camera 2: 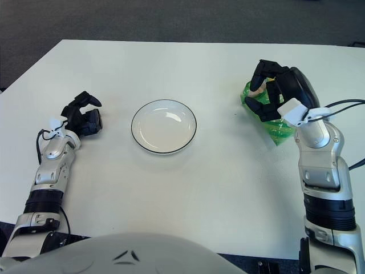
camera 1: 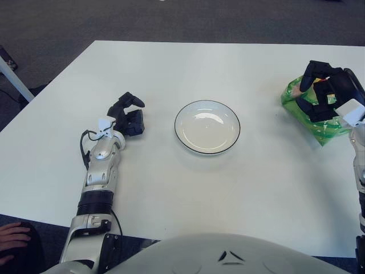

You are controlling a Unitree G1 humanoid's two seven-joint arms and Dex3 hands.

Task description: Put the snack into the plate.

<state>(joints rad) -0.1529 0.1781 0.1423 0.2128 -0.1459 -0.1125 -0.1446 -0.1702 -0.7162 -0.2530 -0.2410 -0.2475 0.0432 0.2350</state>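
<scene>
Right robot hand [camera 2: 272, 91] sits directly over the snack bag [camera 2: 268, 117], fingers curled around its top, plate [camera 2: 163, 126] well to its left, left robot hand [camera 2: 84, 117] idle beyond it.

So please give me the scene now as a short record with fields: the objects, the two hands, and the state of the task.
snack: green crinkly chip bag, at the table's right side, mostly covered by the hand
plate: round white plate with dark rim, mid-table, nothing in it
right hand: on top of the chip bag, fingers curled over it; a firm grip cannot be confirmed
left hand: idle, left of the plate
surface: white table
task state: bag not yet in the plate
</scene>
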